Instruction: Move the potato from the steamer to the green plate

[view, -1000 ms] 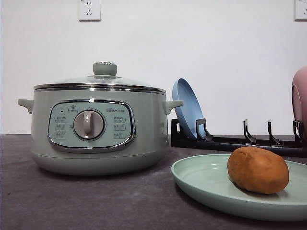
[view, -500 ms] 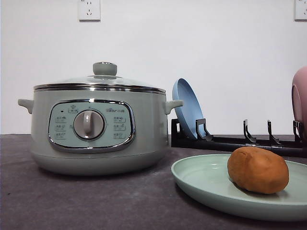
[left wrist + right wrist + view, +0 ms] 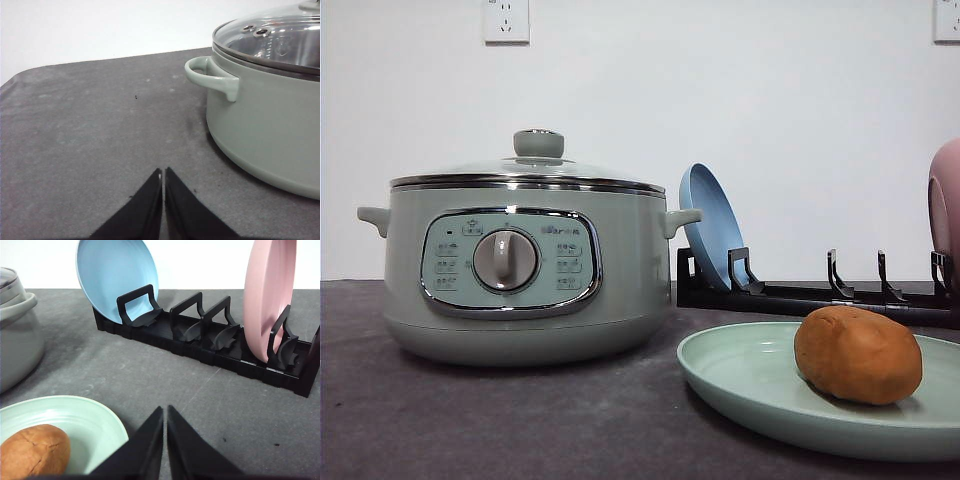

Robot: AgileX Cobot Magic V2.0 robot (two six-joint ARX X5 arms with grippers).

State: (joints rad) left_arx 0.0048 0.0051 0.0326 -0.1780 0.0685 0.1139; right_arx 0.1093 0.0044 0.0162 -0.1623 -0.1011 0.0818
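The orange-brown potato (image 3: 858, 354) lies on the pale green plate (image 3: 750, 385) at the front right of the table; in the right wrist view the potato (image 3: 34, 450) rests on the plate (image 3: 82, 422) beside my right gripper (image 3: 165, 412). That gripper is shut with nothing in it. The pale-green steamer (image 3: 525, 265) stands at the left with its glass lid on. My left gripper (image 3: 163, 175) is shut and empty over bare table, apart from the steamer (image 3: 265, 115) and its side handle.
A black dish rack (image 3: 810, 295) stands behind the plate, holding a blue plate (image 3: 712, 225) and a pink dish (image 3: 946, 205). In the right wrist view the rack (image 3: 210, 342) carries the blue plate (image 3: 117, 277) and pink dish (image 3: 270, 295). Dark grey tabletop (image 3: 90, 125) lies left of the steamer.
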